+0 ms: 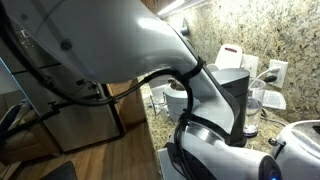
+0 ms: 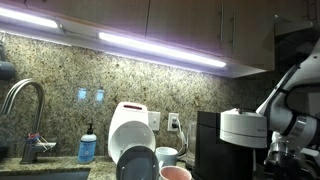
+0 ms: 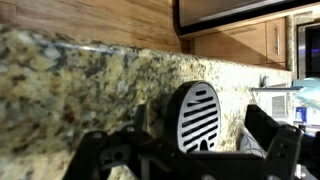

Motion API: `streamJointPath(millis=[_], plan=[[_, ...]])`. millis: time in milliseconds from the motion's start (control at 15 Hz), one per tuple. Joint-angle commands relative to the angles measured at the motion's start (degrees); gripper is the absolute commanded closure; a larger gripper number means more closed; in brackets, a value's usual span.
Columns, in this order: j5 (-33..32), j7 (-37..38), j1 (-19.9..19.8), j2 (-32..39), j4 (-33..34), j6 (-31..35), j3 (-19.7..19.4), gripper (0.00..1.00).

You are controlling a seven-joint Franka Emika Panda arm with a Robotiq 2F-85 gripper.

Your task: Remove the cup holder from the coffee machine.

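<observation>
Pincer (image 3: 202, 130) reaches in from the bottom of the wrist view, its two dark fingers (image 3: 264, 128) standing well apart. The cup holder (image 3: 197, 110) lies flat between them at frame centre, grated face to the camera. Whether the fingers press on its rim I cannot tell. Granite fills the left behind it, with wood floor along the top.

In an exterior view the coffee machine (image 2: 235, 145) stands at lower right, with the arm (image 2: 292, 95) just beside it at the right edge. Left of the machine the counter (image 2: 60, 162) is crowded with cups (image 2: 167, 155), a dark plate (image 2: 135, 163), a white cutting board (image 2: 128, 128), a blue bottle (image 2: 88, 147) and a faucet (image 2: 25, 105).
</observation>
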Motion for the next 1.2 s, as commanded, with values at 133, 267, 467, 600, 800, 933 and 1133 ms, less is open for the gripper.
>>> streamJointPath(millis=[133, 267, 467, 600, 800, 933, 1133], plan=[[-0.24, 1.90, 0.02, 1.42, 1.17, -3.52, 0.06, 0.00], [0.16, 1.78, 0.15, 1.50, 0.98, -3.18, 0.07, 0.00], [2.32, 1.27, 0.06, 1.23, 0.76, -2.02, 0.36, 0.00], [4.83, 0.75, 0.05, 1.23, 0.65, -1.43, 0.53, 0.00], [8.39, 0.13, 0.39, 1.54, 0.77, -1.21, 0.34, 0.00], [9.53, 0.30, 0.75, 1.75, 0.84, -1.07, 0.02, 0.00], [8.63, 0.90, 1.37, 1.82, 0.77, -1.14, -0.53, 0.00]])
